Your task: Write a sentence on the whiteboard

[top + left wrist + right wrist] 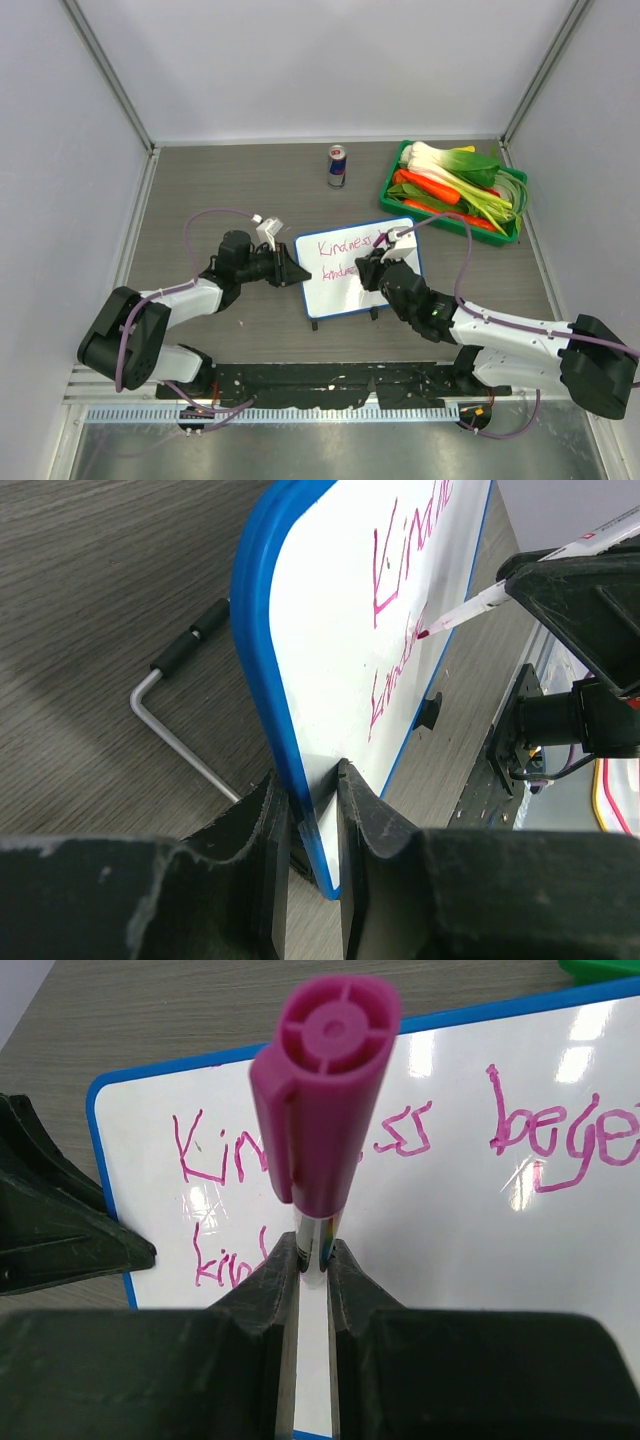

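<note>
Whiteboard [337, 296] gripped mid-counter [240, 180], marker [322, 1110] at its face.
The blue-rimmed whiteboard lies at the middle of the grey counter. Past its far right corner sits a green vegetable tray [390, 181], and past its far edge a can [337, 166]. The left jaws pinch the whiteboard's left rim. The right jaws, over its right half, are clamped on the magenta marker, tip at the second line of the pink sentence [343, 246].

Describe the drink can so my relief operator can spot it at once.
Find the green vegetable crate at the table's far right. Just left of it, behind the whiteboard, stands the can. It is the only upright metal cylinder, blue and silver with red.
</note>
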You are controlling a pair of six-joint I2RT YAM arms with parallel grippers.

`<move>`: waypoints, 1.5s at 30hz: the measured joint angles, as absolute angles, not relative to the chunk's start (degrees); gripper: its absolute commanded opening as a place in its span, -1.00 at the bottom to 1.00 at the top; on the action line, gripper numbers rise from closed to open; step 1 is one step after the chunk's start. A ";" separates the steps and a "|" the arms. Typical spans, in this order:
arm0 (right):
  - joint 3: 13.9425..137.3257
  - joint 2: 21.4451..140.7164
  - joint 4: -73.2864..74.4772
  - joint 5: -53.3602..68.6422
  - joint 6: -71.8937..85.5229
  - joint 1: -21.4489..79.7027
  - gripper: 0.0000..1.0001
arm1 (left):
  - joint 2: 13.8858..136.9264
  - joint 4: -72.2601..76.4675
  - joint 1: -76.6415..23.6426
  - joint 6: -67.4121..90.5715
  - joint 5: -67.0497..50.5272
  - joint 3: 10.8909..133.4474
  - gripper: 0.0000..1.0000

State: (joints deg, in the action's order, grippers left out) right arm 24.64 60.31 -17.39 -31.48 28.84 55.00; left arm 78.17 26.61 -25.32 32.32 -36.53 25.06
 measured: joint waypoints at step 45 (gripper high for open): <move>26.13 59.92 -16.27 -36.64 26.02 54.26 -0.99 | 78.26 26.79 -25.30 32.32 -36.64 25.06 -1.00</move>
